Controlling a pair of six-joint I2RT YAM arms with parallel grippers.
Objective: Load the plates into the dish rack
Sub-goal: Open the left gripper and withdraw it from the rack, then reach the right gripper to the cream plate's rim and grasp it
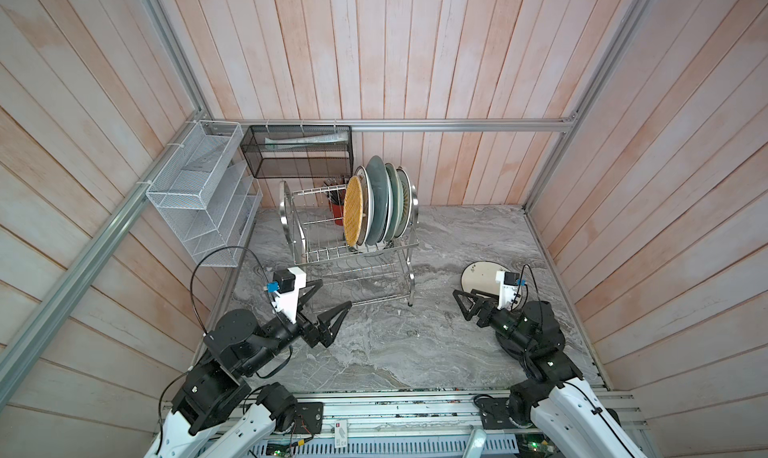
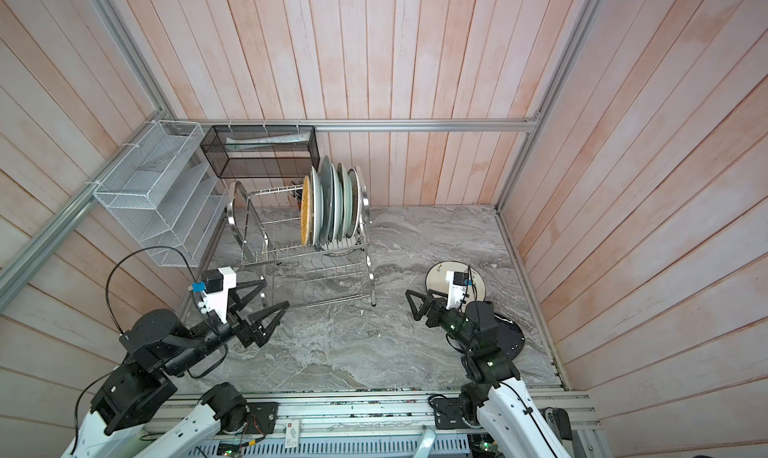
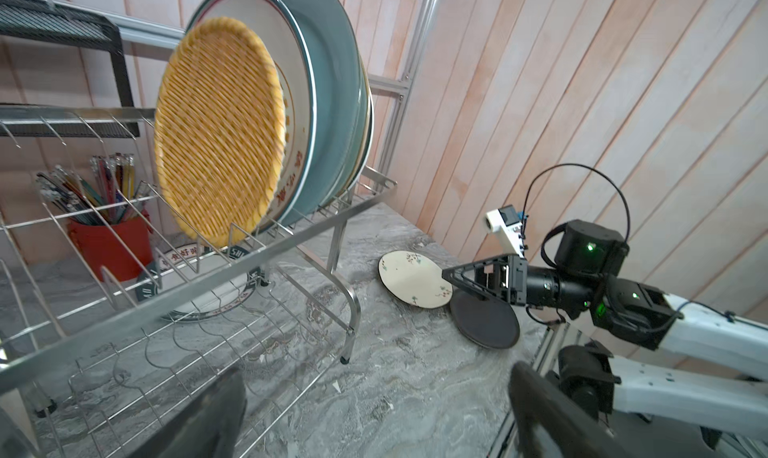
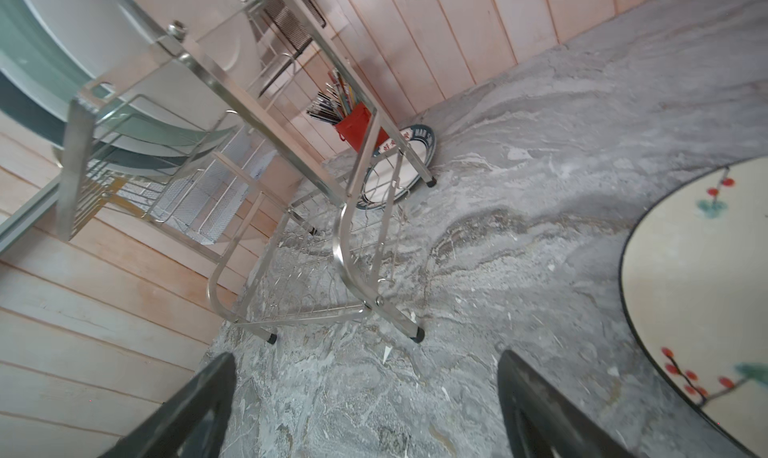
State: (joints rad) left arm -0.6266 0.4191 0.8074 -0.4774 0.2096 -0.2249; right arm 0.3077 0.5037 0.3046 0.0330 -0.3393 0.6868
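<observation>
The rack [image 1: 349, 244] on the table [image 1: 395, 352] holds upright plates [image 1: 380, 202] at its right end. The left end effector [image 1: 334, 294] and right end effector [image 1: 462, 304] hang spread, empty. A floral plate [image 3: 415, 279] lies flat by the right one: best pinch its rim, slot it upright.

The woven disc [image 3: 220, 132] is golden yellow in a basket weave. Behind it stand a white plate [image 3: 297, 103] with a green rim and red lettering, and a blue-grey plate [image 3: 336, 86]. On the grey-veined marble desk [image 1: 374, 344] lie a cream plate [image 3: 415, 277] with red-berry sprigs and a black plate [image 3: 484, 321]. The dish rack [image 4: 342, 244] is silver.
</observation>
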